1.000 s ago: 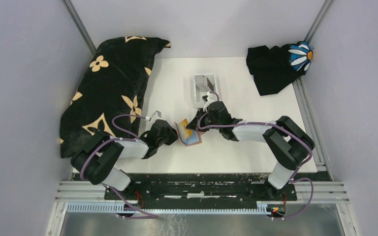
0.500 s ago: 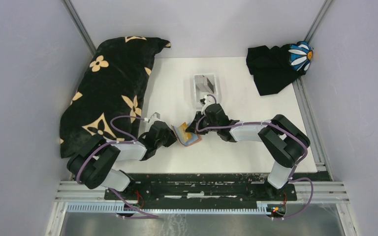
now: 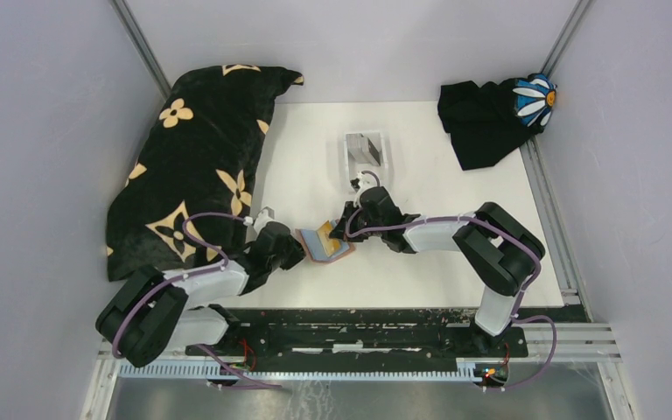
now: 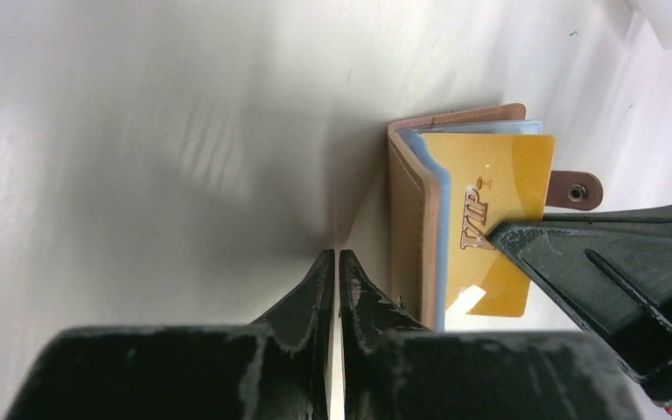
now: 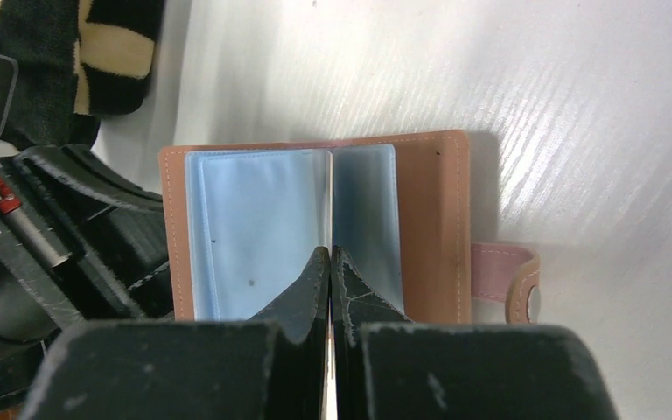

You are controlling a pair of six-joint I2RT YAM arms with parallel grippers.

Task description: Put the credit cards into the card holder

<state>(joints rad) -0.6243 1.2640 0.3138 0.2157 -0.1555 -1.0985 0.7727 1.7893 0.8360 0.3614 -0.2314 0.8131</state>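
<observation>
One holder [image 3: 324, 244] open; one gold card [image 4: 488, 223] pinched by shut right gripper [image 3: 343, 231]; left gripper [image 4: 333, 262] nearly shut, empty

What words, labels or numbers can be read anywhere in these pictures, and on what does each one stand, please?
"VIP": embossed letters on the gold card standing in the card holder, read in the left wrist view.
No other text is legible: the cards in the white tray are too small to read, and the black cloth carries only flower patterns, no lettering.
</observation>
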